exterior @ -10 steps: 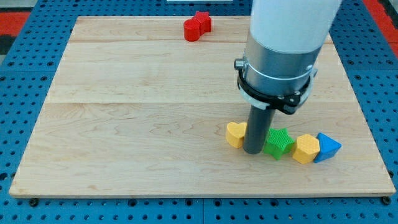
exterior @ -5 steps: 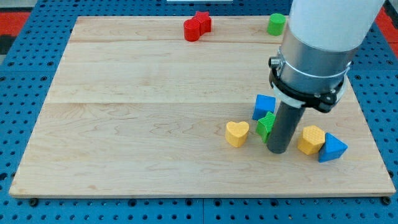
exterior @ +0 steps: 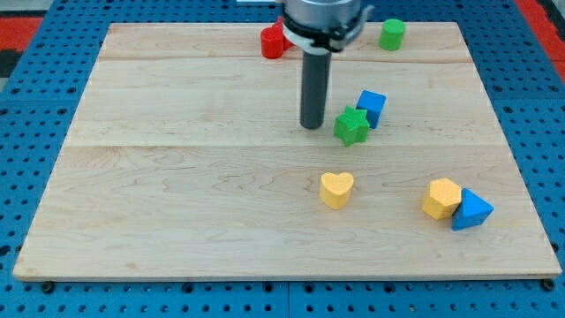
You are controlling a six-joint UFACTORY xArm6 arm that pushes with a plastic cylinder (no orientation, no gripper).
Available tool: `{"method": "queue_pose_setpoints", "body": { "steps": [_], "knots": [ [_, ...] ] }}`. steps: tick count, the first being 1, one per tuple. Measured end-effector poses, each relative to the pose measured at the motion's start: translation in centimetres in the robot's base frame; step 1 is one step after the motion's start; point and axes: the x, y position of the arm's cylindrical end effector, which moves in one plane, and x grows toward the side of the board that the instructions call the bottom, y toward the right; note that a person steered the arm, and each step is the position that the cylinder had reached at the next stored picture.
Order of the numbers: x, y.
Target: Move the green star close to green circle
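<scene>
The green star (exterior: 351,126) lies right of the board's middle, touching a blue block (exterior: 372,107) on its upper right. The green circle (exterior: 393,34) stands near the board's top edge, toward the right, well above the star. My tip (exterior: 312,126) rests on the board just left of the green star, a small gap between them.
A red block (exterior: 273,41) sits at the top edge, partly hidden behind the arm. A yellow heart (exterior: 336,189) lies below the star. A yellow block (exterior: 440,198) and a blue block (exterior: 470,211) touch each other at lower right. The wooden board (exterior: 177,177) sits on a blue pegboard.
The green star and the blue block beside it have moved toward the view's top. My tip went from the star's right side, up and to its left.
</scene>
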Motion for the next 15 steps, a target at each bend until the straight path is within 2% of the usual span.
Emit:
{"method": "queue_pose_setpoints", "body": {
  "steps": [1,2,3,4,6,8,11,12,13,15],
  "knots": [
    [3.5,0.1],
    [8.1,5.4],
    [5.8,6.8],
    [3.2,2.8],
    [0.1,3.0],
    [-5.9,10.3],
    [-5.4,15.0],
    [-2.0,15.3],
    [-2.6,16.7],
    [-8.8,17.0]
  ]
}}
